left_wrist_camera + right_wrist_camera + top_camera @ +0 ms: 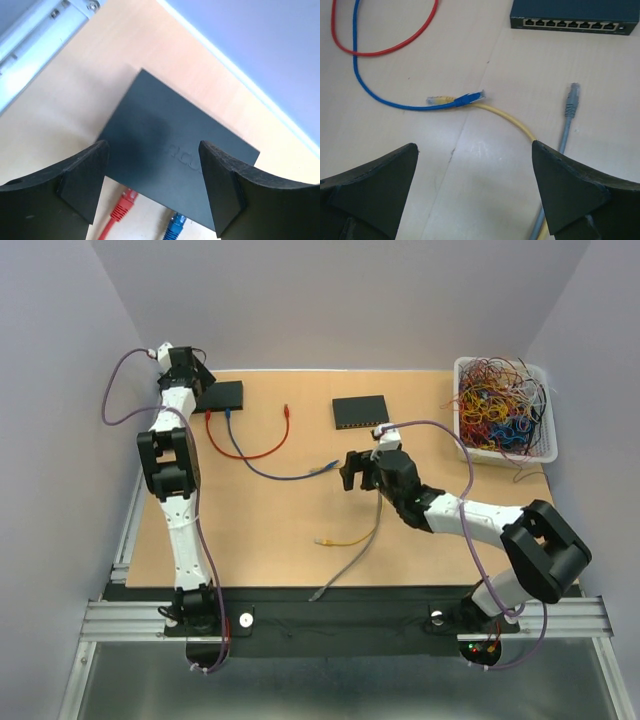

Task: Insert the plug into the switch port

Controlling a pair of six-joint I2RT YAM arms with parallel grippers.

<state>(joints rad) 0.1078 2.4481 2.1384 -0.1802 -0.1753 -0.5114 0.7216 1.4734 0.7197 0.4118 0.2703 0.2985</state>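
Two switches lie on the counter (pixel 260 540). The left switch (pixel 218 395), at 10 o'clock in the top view, already carries a red plug (pixel 124 205) and a blue plug (pixel 175 227). The left jaws hang apart over it, gripping nothing, probably ready to steady it.

The free switch (pixel 575 15), ports facing the arms, sits at 12 o'clock from the right jaws, which are spread wide and empty above the loose ends. In the right wrist view, the loose blue plug (pixel 470 97) lies at 11 o'clock, crossing a yellow plug (pixel 437 100). A grey plug (pixel 572 95) lies at 2 o'clock, nearest the ports. No plug is held, so insertion looks unstarted. A basket (pixel 503 410) of spare cables stands at 2 o'clock.
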